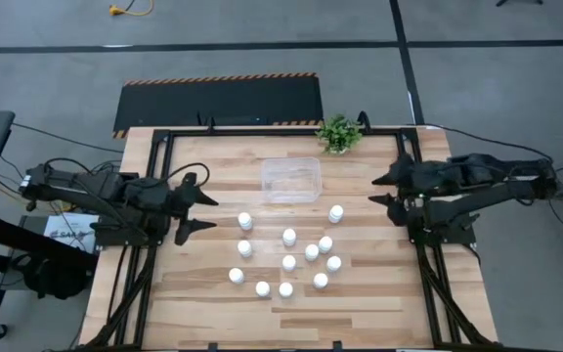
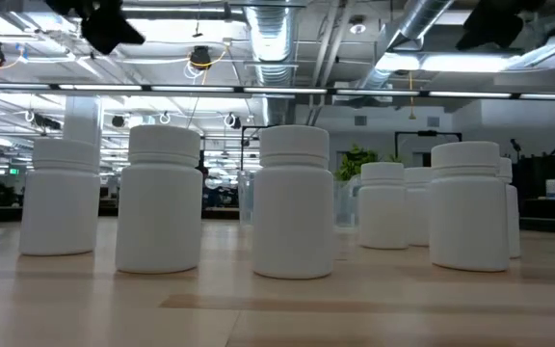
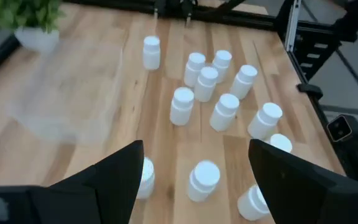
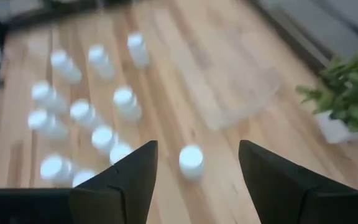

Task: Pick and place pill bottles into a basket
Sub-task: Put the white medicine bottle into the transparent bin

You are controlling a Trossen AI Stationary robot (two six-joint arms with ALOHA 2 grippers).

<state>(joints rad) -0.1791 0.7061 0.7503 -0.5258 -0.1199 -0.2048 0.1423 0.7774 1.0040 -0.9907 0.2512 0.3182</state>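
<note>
Several white pill bottles (image 1: 289, 262) stand upright on their bases in a loose cluster on the wooden table, from its middle toward its near edge. They also show in the low view (image 2: 294, 202) and in both wrist views (image 3: 183, 106) (image 4: 125, 101). The basket, a clear shallow bin (image 1: 291, 179), rests on the table behind the cluster. My left gripper (image 1: 207, 212) hovers open at the table's left side, above the table and pointing toward the bottles. My right gripper (image 1: 378, 192) hovers open at the right side, facing them too. Neither has anything between its fingers (image 3: 196, 147) (image 4: 197, 145).
A small green potted plant (image 1: 339, 133) stands at the far edge, right of the basket. Black frame rails (image 1: 159, 196) (image 1: 413, 196) run along the table's left and right sides. Bare wood lies between the cluster and each gripper.
</note>
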